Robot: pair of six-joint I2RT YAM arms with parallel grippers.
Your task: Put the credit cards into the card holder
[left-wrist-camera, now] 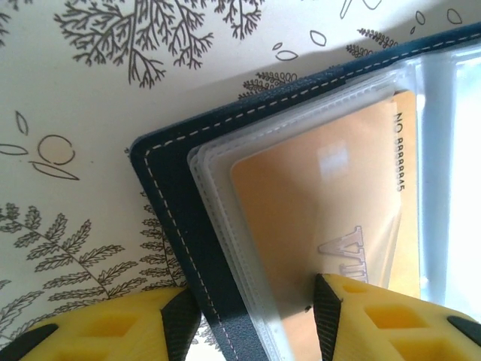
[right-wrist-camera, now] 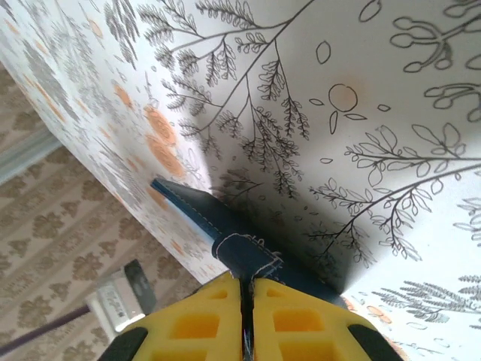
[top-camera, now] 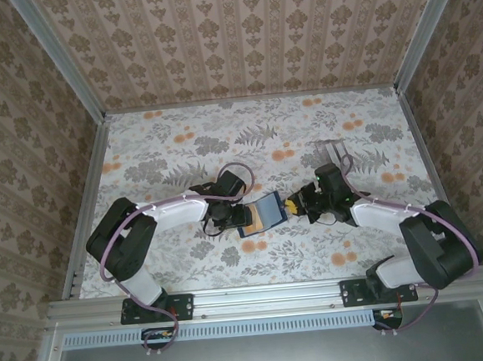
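Bright, even light fills the overhead view, with faint, soft shadows. In the left wrist view, white glare washes out the right side of the card holder (left-wrist-camera: 169,203). Both wrist views blur near the bottom.

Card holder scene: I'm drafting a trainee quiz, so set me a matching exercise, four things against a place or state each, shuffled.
Things:
1. card holder
2. gold card
3. left gripper
4. right gripper

Places or states:
A. shut on a navy edge
B. inside a clear sleeve
C. unfolded, between both grippers
D. jaws apart over the holder's corner

Pairs: 1-C, 2-B, 3-D, 4-A.
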